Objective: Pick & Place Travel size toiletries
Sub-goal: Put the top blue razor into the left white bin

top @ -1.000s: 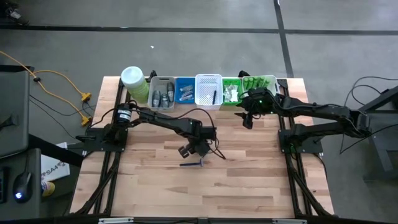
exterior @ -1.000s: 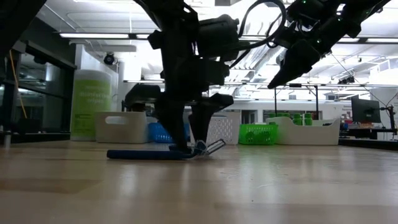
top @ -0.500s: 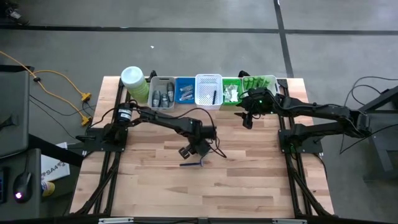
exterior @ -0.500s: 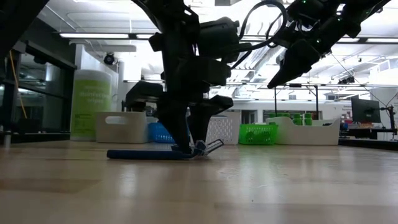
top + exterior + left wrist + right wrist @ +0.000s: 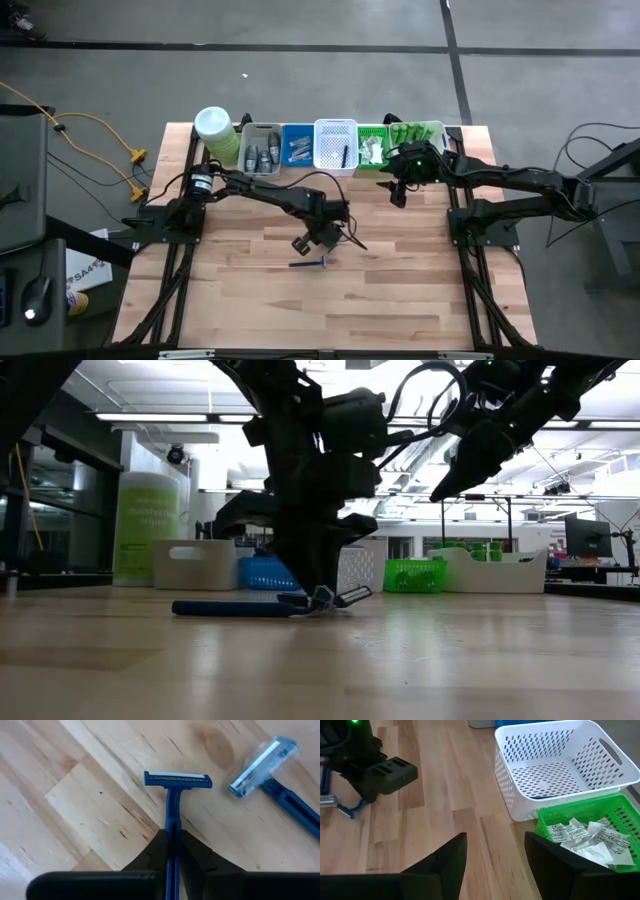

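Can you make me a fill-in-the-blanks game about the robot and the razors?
1. The left gripper has its jaws shut on a blue ____.
2. A second razor lies on the ____ table.
3. The right gripper hangs with its jaws ____.
4. The sachets lie in the ____ basket.

Missing words: razor; wooden; open; green

My own left gripper [image 5: 172,852] hides the lower handle of the razor [image 5: 175,795] it pinches, the second razor [image 5: 280,780] runs off the picture's edge, and from above I cannot make out the pieces in the grey bin [image 5: 261,150].
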You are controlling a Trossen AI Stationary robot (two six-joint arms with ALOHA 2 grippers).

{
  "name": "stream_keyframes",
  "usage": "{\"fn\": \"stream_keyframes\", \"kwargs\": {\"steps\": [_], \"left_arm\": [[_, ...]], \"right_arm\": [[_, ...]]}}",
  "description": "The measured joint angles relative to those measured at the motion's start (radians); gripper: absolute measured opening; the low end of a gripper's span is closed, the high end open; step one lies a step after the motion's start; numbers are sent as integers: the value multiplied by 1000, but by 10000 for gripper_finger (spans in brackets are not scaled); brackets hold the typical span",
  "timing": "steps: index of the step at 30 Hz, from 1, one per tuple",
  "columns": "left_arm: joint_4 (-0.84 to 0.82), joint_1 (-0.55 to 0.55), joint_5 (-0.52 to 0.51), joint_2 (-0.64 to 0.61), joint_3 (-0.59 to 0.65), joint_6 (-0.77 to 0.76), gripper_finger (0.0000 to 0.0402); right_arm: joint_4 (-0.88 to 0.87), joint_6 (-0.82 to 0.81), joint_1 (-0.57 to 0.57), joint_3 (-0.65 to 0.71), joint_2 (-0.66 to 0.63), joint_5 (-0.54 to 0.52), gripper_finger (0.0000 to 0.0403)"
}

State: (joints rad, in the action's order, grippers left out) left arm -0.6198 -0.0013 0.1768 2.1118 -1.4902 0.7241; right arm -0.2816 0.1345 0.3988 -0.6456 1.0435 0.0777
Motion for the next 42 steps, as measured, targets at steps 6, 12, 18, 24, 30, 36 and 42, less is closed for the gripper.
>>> {"fn": "stream_keyframes", "kwargs": {"steps": [6,12,18,24,30,36,42], "left_arm": [[-30,-1,-81,-28,-28,-55,22],[-111,13,-301,-79,-98,-41,21],[-110,92,-438,-80,-203,-177,20],[-120,176,-506,-80,-323,-246,20],[-67,316,-481,-82,-366,-484,20],[1,424,-323,-68,-364,-690,20],[21,464,-269,-37,-364,-757,21]], "right_arm": [[0,0,0,0,0,3,193],[0,-33,0,0,0,-92,193],[-9,-61,0,0,-27,-175,193],[-10,-63,0,0,-76,-301,193],[-10,-64,0,0,-123,-362,193],[-6,-61,0,0,-135,-362,193],[-7,-60,0,0,-135,-342,193]]}}
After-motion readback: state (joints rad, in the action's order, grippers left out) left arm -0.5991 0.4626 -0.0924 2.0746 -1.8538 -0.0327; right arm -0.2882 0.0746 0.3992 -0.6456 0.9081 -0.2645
